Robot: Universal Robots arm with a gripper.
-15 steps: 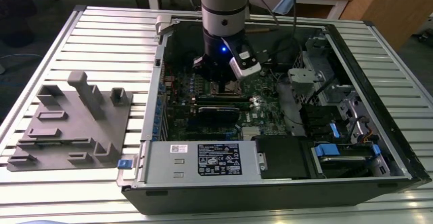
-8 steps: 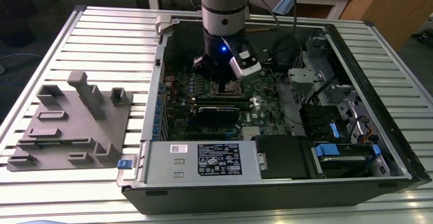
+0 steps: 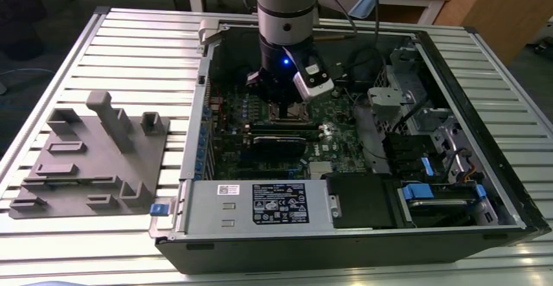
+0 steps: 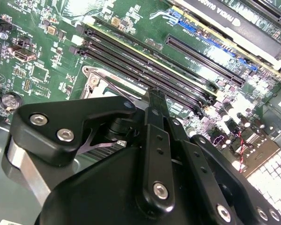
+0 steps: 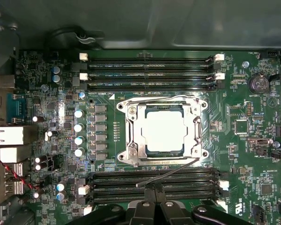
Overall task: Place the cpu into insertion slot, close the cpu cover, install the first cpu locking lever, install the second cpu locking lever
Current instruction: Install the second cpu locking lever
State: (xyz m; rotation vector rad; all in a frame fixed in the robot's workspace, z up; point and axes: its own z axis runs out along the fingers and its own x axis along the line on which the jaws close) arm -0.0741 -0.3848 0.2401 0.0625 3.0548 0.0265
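Observation:
In the first wrist view the cpu (image 5: 163, 131) lies flat in the insertion slot (image 5: 163, 162), its pale top showing through the window of the cpu cover (image 5: 195, 133), which lies down over it. One thin wire locking lever (image 5: 159, 99) runs along the socket's far side. The other lever (image 5: 171, 171) slants away from the socket toward my gripper (image 5: 155, 190), its free end beside the fingertips. The gripper (image 4: 153, 96) is shut and holds nothing. In the exterior view the gripper (image 3: 281, 101) hangs low over the board inside the computer case (image 3: 199, 105).
Long black memory slots (image 5: 150, 70) flank the socket on both sides (image 5: 154, 185). A graphics card (image 3: 278, 145), power supply (image 3: 259, 205) and drive bays (image 3: 432, 163) fill the case. A grey fixture block (image 3: 90, 156) stands on the slatted table at the exterior view's left.

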